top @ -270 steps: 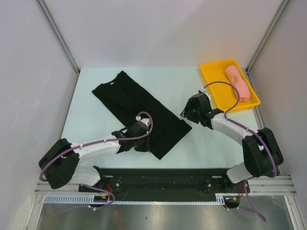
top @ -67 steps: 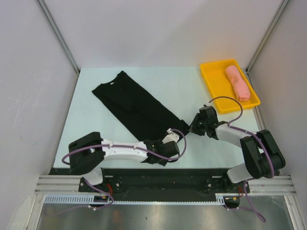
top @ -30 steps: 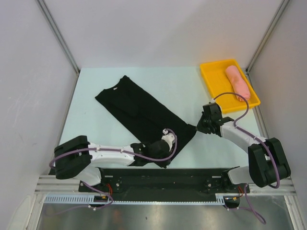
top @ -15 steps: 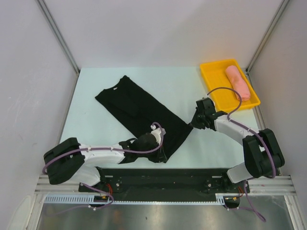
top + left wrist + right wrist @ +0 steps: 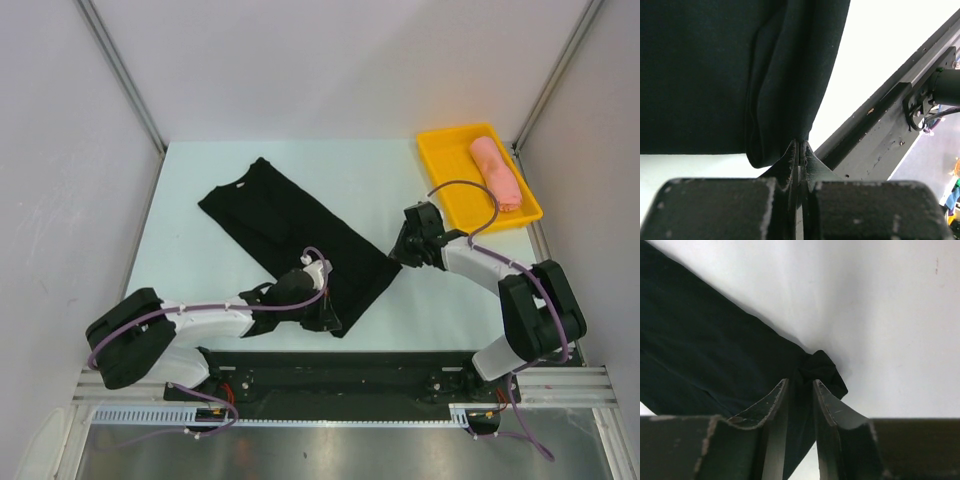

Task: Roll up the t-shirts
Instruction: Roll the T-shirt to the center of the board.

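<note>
Toward the bench's point(image 5: 190, 265) near edge, left gripper point(image 5: 799, 150) clamps the black t-shirt point(image 5: 290, 225) by its hem, and right gripper is partly open at the cloth.
Its long axis runs away from them, toward the far-left corner.

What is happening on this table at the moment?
Two robot arms are handling a black t-shirt, which lies flat on the table as a long folded strip. The left gripper is shut on one corner of its near end, and the right gripper is partly open at the other corner. The strip is not yet rolled. A pink t-shirt, already rolled, lies in the yellow tray.
</note>
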`<state>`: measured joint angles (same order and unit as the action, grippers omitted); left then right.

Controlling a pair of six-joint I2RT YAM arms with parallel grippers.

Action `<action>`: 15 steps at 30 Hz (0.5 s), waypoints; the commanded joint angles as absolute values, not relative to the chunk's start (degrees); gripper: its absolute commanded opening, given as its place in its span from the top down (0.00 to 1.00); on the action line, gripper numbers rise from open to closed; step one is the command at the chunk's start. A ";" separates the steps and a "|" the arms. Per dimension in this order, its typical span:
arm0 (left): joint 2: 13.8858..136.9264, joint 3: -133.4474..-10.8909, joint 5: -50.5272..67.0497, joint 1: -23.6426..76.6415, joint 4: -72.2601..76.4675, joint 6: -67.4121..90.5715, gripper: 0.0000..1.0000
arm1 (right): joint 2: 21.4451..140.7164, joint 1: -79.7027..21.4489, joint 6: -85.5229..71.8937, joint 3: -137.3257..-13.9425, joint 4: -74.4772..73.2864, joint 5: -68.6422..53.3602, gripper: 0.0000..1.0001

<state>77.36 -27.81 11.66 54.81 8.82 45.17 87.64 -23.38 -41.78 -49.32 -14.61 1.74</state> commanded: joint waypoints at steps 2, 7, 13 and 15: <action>77.43 -27.25 12.83 53.26 8.35 46.93 0.98 | 84.03 -24.78 -40.43 -51.59 -11.34 3.78 0.66; 78.40 -27.33 12.92 52.38 7.47 47.63 0.98 | 77.63 -25.22 -38.67 -50.45 -11.42 6.24 0.54; 78.57 -27.07 12.75 51.68 7.47 48.16 0.99 | 70.94 -28.03 -39.11 -46.77 -12.92 9.49 0.59; 78.84 -27.07 12.83 51.50 7.56 48.25 0.99 | 68.47 -31.01 -39.02 -43.96 -11.44 9.67 0.68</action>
